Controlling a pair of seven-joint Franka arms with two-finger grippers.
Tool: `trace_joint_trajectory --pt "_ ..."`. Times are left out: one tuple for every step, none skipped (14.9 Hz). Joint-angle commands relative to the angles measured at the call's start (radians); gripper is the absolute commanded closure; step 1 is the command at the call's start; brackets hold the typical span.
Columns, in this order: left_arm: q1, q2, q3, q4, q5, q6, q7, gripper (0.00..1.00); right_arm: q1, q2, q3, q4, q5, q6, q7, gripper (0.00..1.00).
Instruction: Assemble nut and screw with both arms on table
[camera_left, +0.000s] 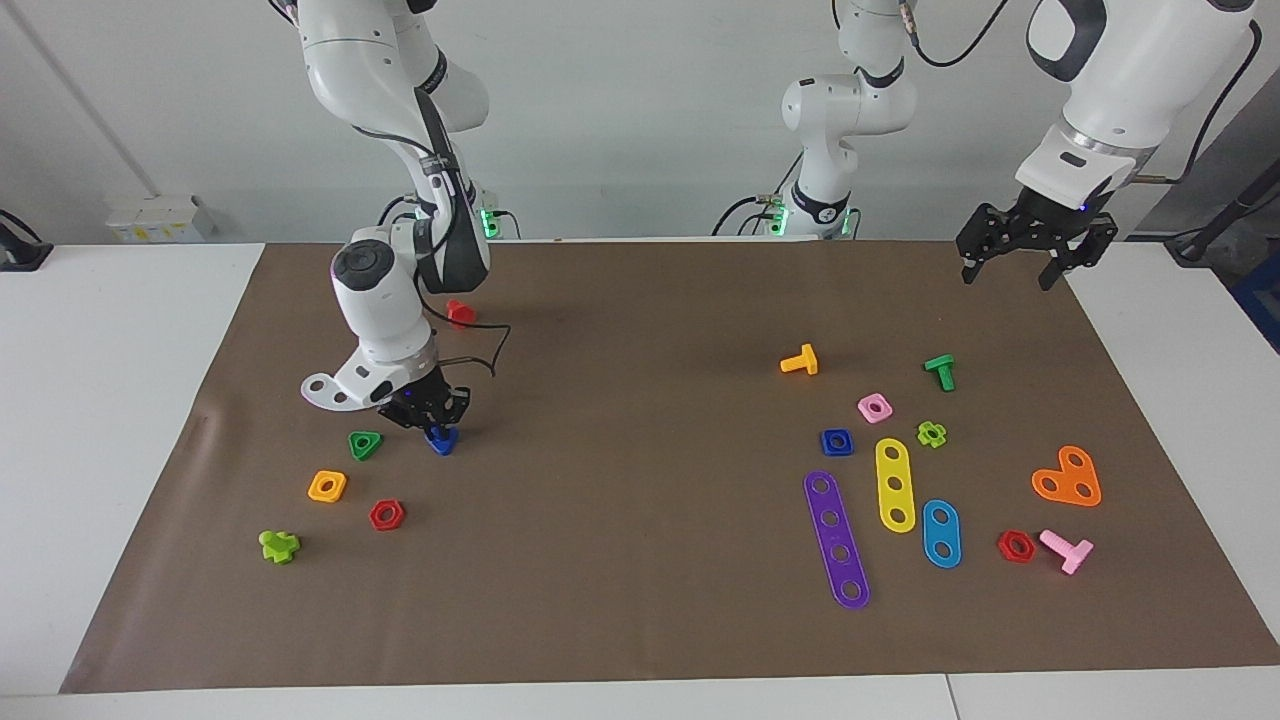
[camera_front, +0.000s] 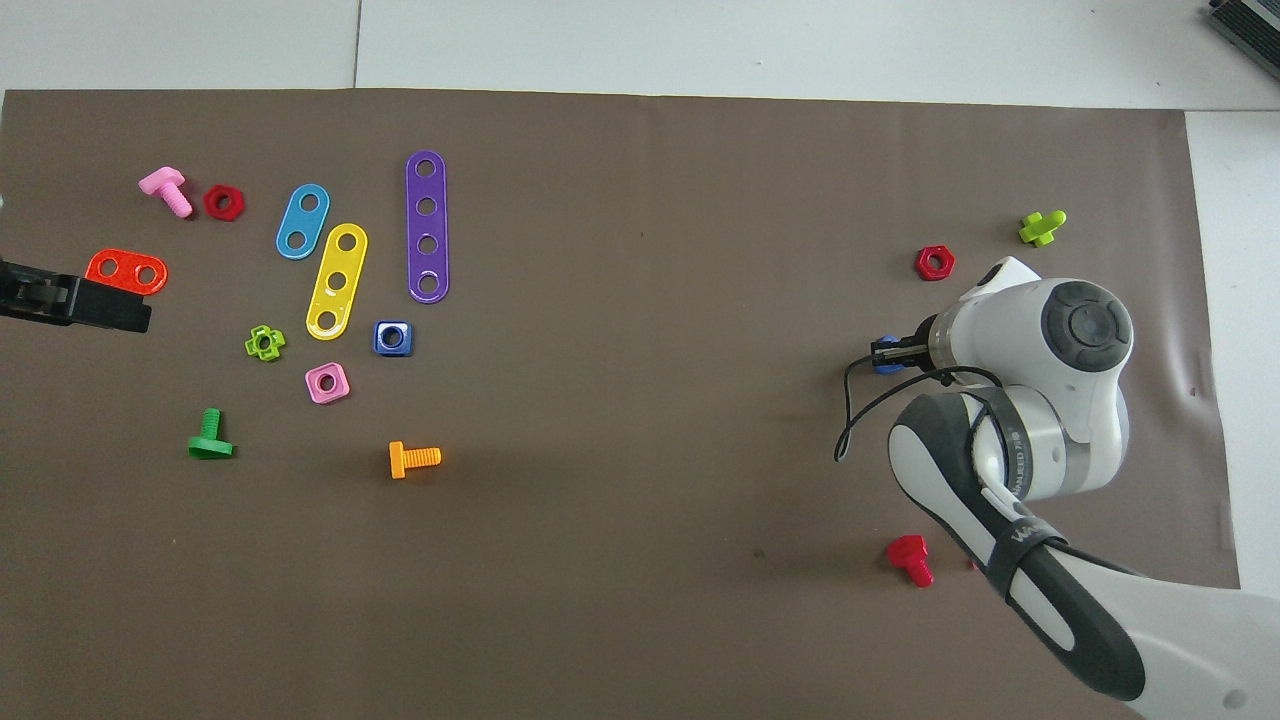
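The blue triangular-headed screw (camera_left: 441, 441) lies on the brown mat (camera_left: 640, 580) of the table (camera_left: 110, 420), toward the right arm's end. My right gripper (camera_left: 431, 428) is down on it and shut on the screw; from overhead only a blue sliver of the screw (camera_front: 880, 367) shows under the right gripper (camera_front: 886, 352). The blue square nut (camera_left: 837, 442) (camera_front: 392, 338) rests flat toward the left arm's end, beside the yellow strip. My left gripper (camera_left: 1020, 265) hangs open and empty above the mat's corner near the robots; overhead, the left gripper (camera_front: 75, 305) shows only partly at the frame's edge.
Beside the screw lie a green triangular nut (camera_left: 365, 444), an orange square nut (camera_left: 327, 486), a red hex nut (camera_left: 386, 514) and a lime piece (camera_left: 279, 545). Around the blue nut sit a pink nut (camera_left: 874, 407), purple strip (camera_left: 837, 538), yellow strip (camera_left: 895, 484) and orange screw (camera_left: 800, 360).
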Motion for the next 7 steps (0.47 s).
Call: trace_joint_trajectory --pt "-0.009 -0.018 0.006 -0.017 0.017 0.018 0.008 0.00 -0.004 0.002 0.005 -0.001 0.011 0.021 -0.009 1.00" --pt "-0.009 -0.018 0.006 -0.017 0.017 0.020 0.008 0.00 -0.002 0.005 0.005 0.011 0.011 0.017 -0.009 1.00" --pt "-0.010 -0.017 0.007 -0.017 0.017 0.023 0.008 0.00 -0.002 0.009 0.005 0.034 0.010 0.002 -0.010 1.00" --pt "-0.010 -0.017 0.006 -0.017 0.017 0.023 0.008 0.00 -0.002 0.009 0.008 0.059 0.011 -0.027 -0.010 1.00" --pt "-0.010 -0.017 0.007 -0.017 0.017 0.023 0.008 0.00 -0.002 0.009 0.020 0.097 0.011 -0.069 -0.006 1.00" --pt "-0.010 -0.017 0.007 -0.017 0.017 0.023 0.008 0.00 -0.002 0.006 0.025 0.135 0.011 -0.110 0.013 1.00" --pt "-0.010 -0.017 0.006 -0.017 0.017 0.023 0.008 0.00 -0.002 0.003 0.040 0.172 0.011 -0.153 0.051 1.00"
